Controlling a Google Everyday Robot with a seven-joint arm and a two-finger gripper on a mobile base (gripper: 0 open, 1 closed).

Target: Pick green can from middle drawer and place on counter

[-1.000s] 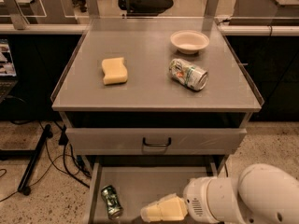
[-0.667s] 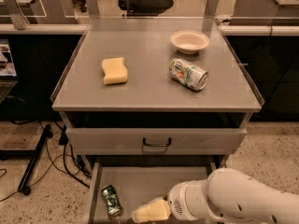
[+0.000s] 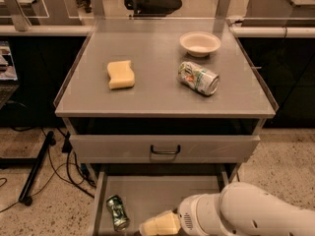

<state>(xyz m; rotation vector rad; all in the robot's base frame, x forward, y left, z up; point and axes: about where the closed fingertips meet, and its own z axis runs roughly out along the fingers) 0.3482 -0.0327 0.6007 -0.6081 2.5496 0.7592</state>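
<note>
The gripper [image 3: 153,226] hangs low over the front of the open middle drawer [image 3: 167,193], at the end of the bulky white arm that enters from the lower right. Its pale tip points left toward the green can [image 3: 118,212], near it but apart from it. Whether the gripper is apart or together I cannot tell from this view. It holds nothing.

The green can lies on its side on the drawer floor, close to the left wall and near the front. The counter [image 3: 157,95] above carries a yellow sponge [image 3: 120,74], a white bowl [image 3: 200,43] and a paler can [image 3: 198,77] lying on its side. The closed drawer front [image 3: 165,149] sits between counter and open drawer.

The step in hand looks like the approach for the pick; nothing has been grasped yet. Next the gripper would likely need to travel left and lower, line up across the can's body, and close on it, keeping clear of the left wall. A round can on its side may roll if nudged.
</note>
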